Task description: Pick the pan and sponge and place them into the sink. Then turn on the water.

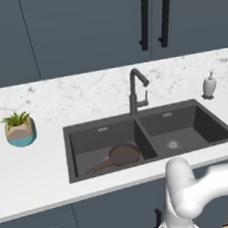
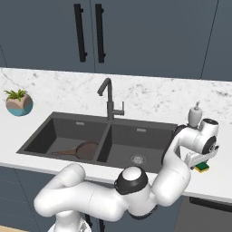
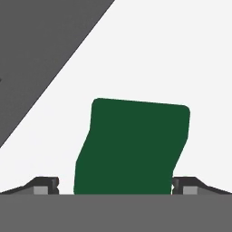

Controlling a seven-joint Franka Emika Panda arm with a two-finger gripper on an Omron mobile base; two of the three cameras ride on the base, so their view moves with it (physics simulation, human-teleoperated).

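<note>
On the surface (image 2: 217, 181) right of the sink (image 2: 149, 136), the released end effector (image 3: 115, 188) straddles the sponge (image 3: 131, 147); an off-centre closure could push it aside, while the pan (image 1: 123, 155) lies in the left basin.

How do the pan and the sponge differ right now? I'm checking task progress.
The pan lies in the sink's left basin; the sponge sits on the counter right of the sink. The pan is round, dark brown and bigger; the sponge is a small block, green over yellow. The open gripper straddles the sponge, not the pan.
</note>
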